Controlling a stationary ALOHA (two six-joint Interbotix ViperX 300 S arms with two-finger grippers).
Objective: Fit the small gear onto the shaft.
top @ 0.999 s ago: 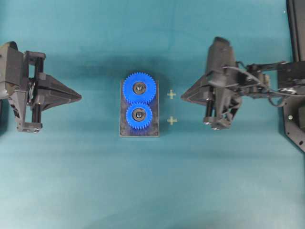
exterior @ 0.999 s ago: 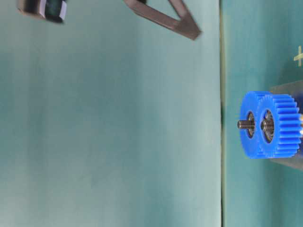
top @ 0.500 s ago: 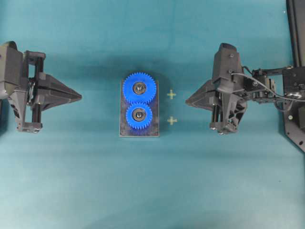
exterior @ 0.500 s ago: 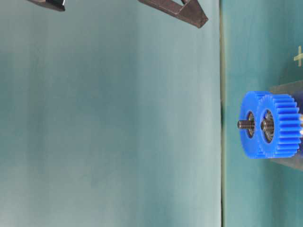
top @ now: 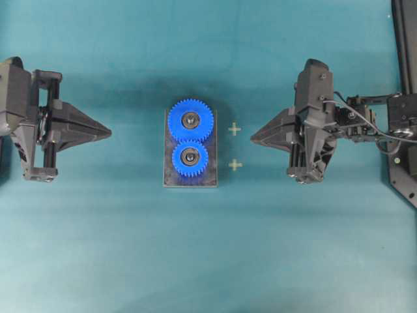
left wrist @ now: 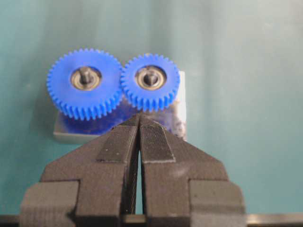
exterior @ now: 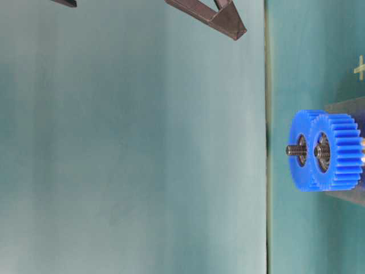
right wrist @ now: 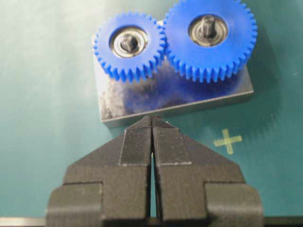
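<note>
Blue plastic, the small gear (top: 190, 159) is sitting on the shaft (right wrist: 129, 41) toward the near end of the grey plate (top: 210, 171), its teeth meshing with the larger gear (top: 190, 120). Both the left gripper (top: 107, 133) and the right gripper (top: 254, 137) are resting clenched and empty, well apart from the plate.

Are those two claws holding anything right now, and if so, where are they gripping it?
Nothing is held. The left gripper and right gripper are both shut on nothing, away from the small gear, which sits on its shaft.
</note>
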